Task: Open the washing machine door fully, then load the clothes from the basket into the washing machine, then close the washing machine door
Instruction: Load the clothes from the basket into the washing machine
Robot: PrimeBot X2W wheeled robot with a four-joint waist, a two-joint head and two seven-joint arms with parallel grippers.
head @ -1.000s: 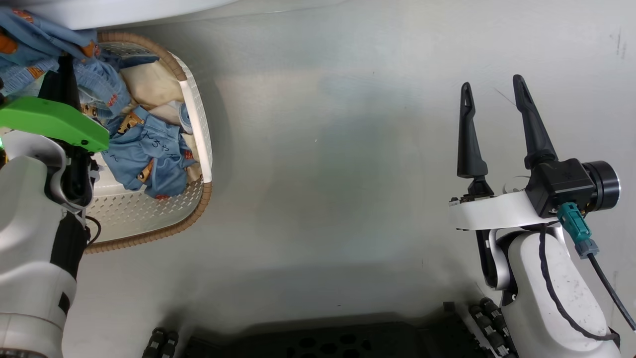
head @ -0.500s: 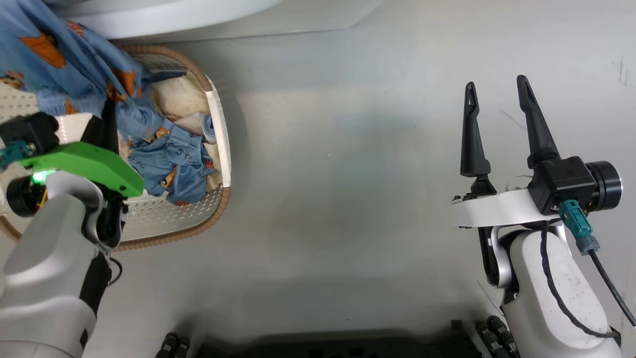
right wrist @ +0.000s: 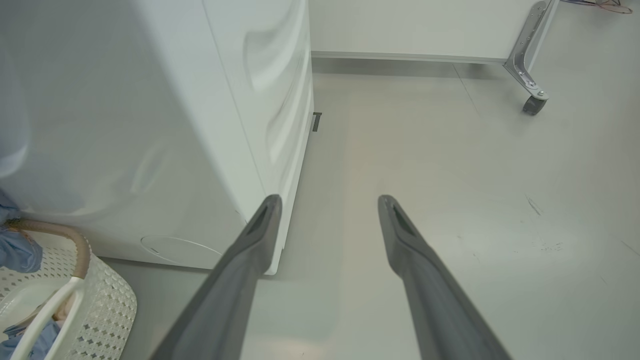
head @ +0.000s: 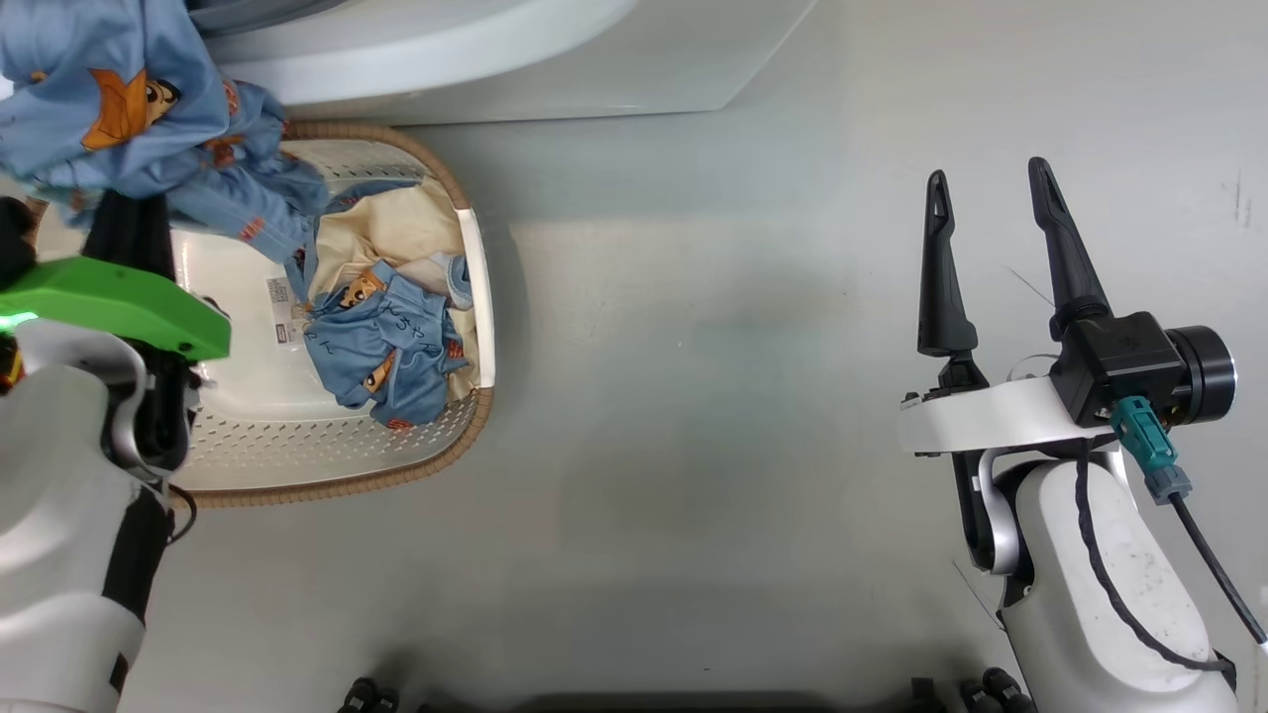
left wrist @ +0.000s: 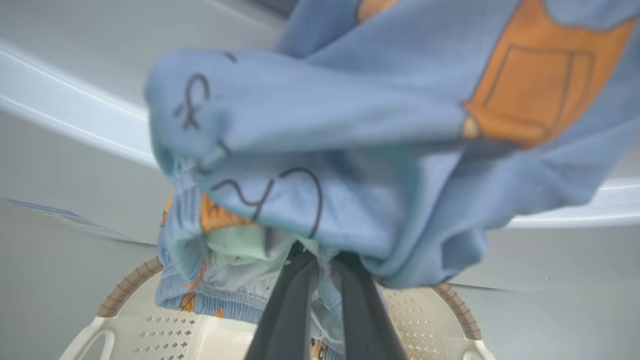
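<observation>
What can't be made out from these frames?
- Door open or shut: head view's top edge cuts off the washing machine.
- Left gripper tips: left wrist view, buried in the lifted garment, itself blurred.
- Clothes in the basket, how many: head view, left arm and hanging garment cover its left side.

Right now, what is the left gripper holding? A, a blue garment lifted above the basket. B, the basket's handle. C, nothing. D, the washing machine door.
A: the left gripper is shut on the blue garment, which hangs bunched above the basket.
</observation>
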